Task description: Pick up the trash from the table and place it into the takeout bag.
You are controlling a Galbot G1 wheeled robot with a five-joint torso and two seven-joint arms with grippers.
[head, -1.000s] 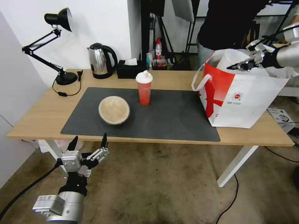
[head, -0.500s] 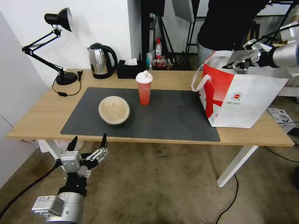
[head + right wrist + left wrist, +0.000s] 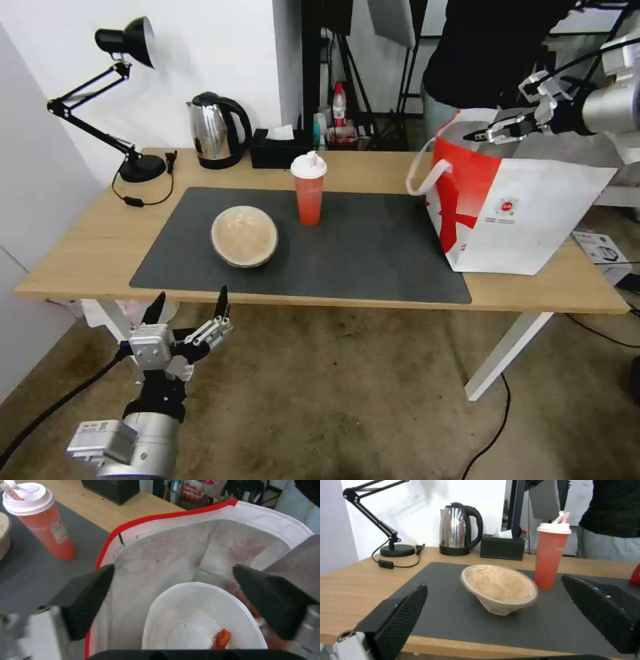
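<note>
- The white bowl point(image 3: 203, 620) lies inside the bag point(image 3: 527, 213), tilted against the silvery lining, with a bit of orange food left in it; it needs no more handling.
- The right gripper point(image 3: 490, 133) hangs over the bag's mouth, fingers spread and holding nothing.
- The left gripper point(image 3: 190, 313) waits in front of the worktop's point(image 3: 80, 247) front edge, above table height, fingers spread wide and empty, facing the beige bowl point(image 3: 498, 588).
- That bowl sits on the grey mat point(image 3: 373, 253), tipped on its side so the mouth faces up and toward the robot. It looks thin, light and somewhat flexible, probably with a clear film or lid over the mouth; a hard squeeze could buckle it. The rim seems the best hold, one finger inside or over the lip and one on the outer wall, since the sloping wall would likely slip out of a pinch.
- The cup point(image 3: 309, 189) stands upright just behind and to the right of the bowl, apart from it, lid on with a straw. It is tall, narrow and easy to topple; whether liquid remains cannot be told. A grip around the mid-body, kept upright, looks safest.
</note>
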